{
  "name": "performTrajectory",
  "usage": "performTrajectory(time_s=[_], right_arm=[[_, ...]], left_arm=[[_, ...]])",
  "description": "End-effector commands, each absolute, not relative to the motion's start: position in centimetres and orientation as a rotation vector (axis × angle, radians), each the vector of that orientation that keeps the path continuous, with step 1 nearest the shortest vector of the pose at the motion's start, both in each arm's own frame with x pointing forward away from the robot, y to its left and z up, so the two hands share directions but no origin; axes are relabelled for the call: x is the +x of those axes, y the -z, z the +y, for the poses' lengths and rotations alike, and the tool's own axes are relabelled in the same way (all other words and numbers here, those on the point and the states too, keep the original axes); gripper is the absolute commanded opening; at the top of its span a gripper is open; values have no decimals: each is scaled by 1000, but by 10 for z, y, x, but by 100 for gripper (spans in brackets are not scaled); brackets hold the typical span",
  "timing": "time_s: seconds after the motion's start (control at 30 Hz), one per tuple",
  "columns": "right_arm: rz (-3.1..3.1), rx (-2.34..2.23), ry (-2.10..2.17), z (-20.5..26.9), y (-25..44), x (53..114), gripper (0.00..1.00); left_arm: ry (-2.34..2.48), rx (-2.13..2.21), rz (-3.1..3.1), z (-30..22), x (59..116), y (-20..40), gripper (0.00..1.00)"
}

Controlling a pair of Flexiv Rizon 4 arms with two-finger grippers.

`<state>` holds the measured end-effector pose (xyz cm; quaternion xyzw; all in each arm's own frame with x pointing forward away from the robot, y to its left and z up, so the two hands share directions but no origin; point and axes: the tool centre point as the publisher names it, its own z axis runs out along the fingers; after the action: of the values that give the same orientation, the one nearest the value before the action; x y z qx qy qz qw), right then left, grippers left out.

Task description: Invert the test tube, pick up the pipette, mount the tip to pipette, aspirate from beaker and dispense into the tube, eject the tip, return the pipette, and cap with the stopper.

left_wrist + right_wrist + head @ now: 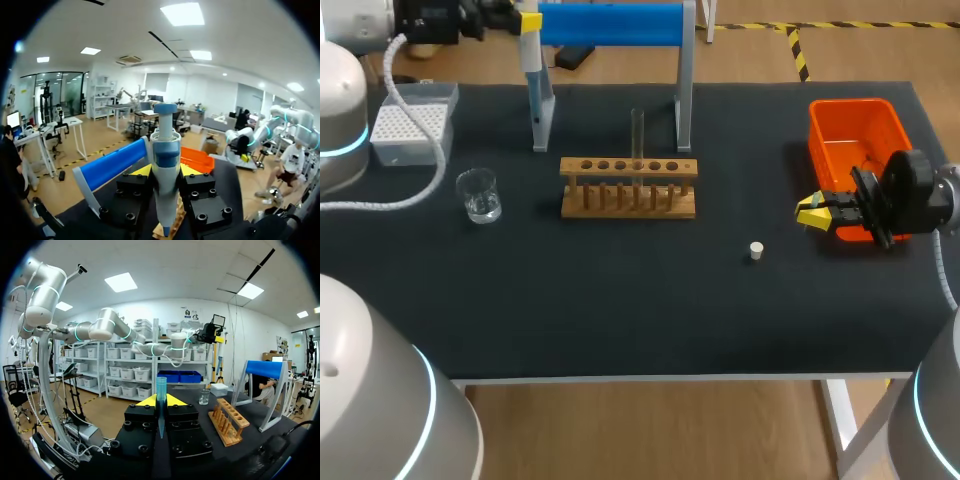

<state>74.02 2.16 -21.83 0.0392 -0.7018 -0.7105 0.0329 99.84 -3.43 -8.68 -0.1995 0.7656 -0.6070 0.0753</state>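
My left gripper [528, 20] is at the back left, by the blue stand's [610, 24] left post, shut on the white and blue pipette [532, 70]. In the left wrist view the pipette [165, 170] stands upright between the fingers of the left gripper [165, 174]. A clear test tube [637, 135] stands upright in the wooden rack [628, 188]. My right gripper [815, 211] hovers beside the orange bin [855, 140]; the right wrist view shows this gripper [160, 401] shut on a blue pipette tip [160, 387]. A small white stopper [756, 250] lies on the mat in front of the right gripper.
A glass beaker [478, 194] sits left of the rack, with the tip box [410, 125] behind it at the table's left edge. The right wrist view shows the rack [228, 422], beaker [203, 397] and stand [265, 369] ahead of the right gripper.
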Motion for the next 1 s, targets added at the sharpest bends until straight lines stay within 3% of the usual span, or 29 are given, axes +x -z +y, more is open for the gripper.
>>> performTrajectory(time_s=[0.03,0.37,0.7,1.0], right_arm=[[-2160,122,2186,21,219,740,0],[-2160,122,2186,21,219,740,0],[-2160,122,2186,21,219,740,0],[-2160,122,2186,21,219,740,0]], left_arm=[[1997,-382,2457,-32,1003,86,0],[1943,-388,2406,-44,971,78,0],[1895,-413,2253,-93,911,68,0],[1917,-397,2189,-129,895,56,0]])
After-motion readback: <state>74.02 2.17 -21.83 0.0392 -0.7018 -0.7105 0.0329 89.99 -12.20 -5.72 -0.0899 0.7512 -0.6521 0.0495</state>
